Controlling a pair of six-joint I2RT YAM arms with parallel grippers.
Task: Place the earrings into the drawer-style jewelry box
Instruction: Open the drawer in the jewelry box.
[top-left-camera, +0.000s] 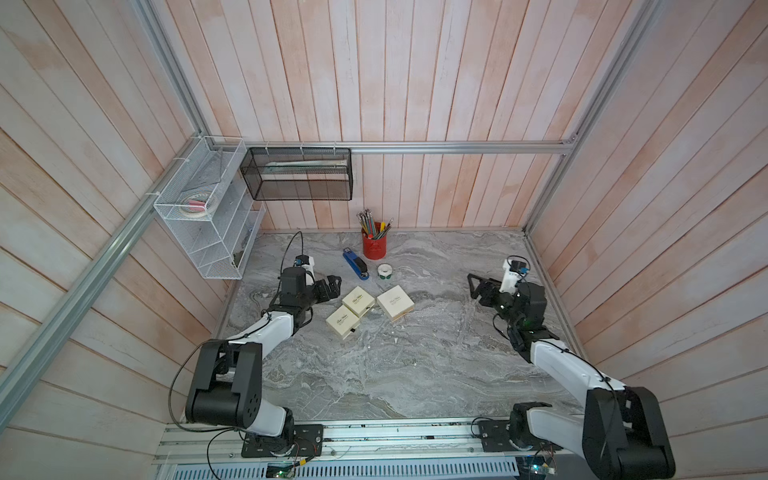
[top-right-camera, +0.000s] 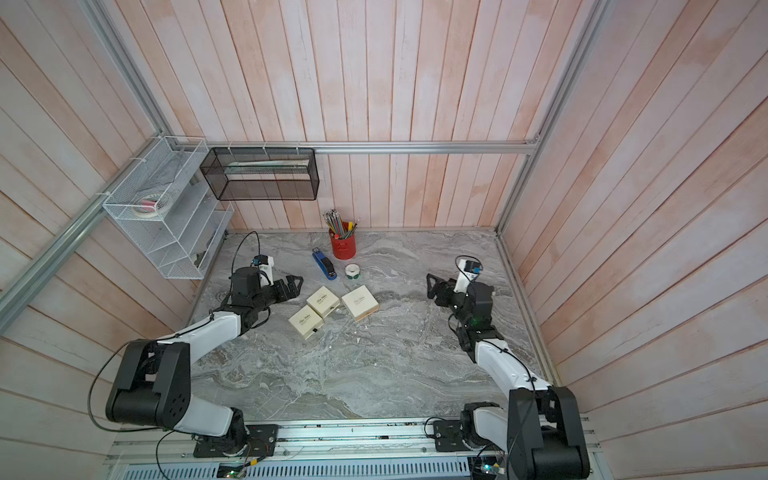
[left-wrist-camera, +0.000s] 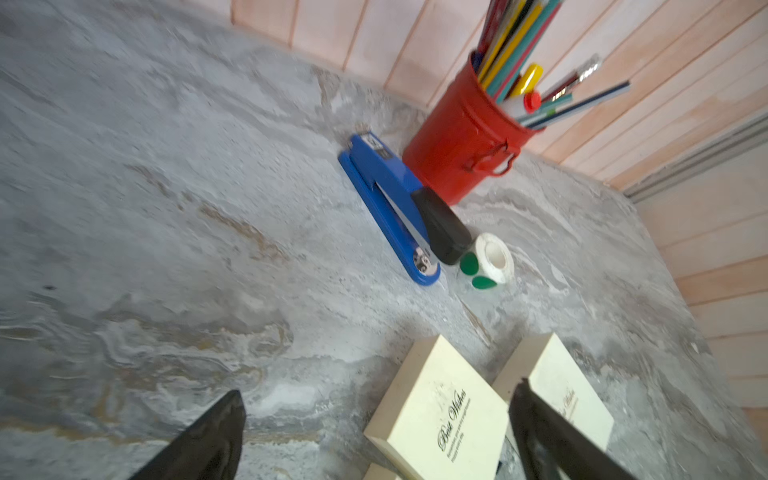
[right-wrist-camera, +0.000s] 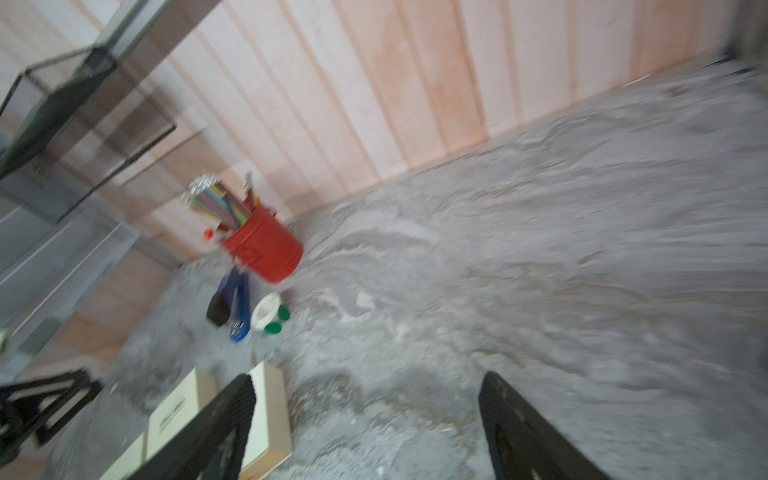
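Three cream jewelry boxes lie together in the middle of the marble table: a near one with a small dark tab on its front side, a middle one and a larger one to the right. Which of them is the drawer-style jewelry box I cannot tell. The earrings are too small to make out. My left gripper hovers open just left of the boxes; the left wrist view has a box lid between its fingers. My right gripper hangs open well to the right of them, empty.
Behind the boxes stand a red pencil cup, a blue stapler and a roll of green stickers. A white wire shelf and a black mesh basket hang on the back left walls.
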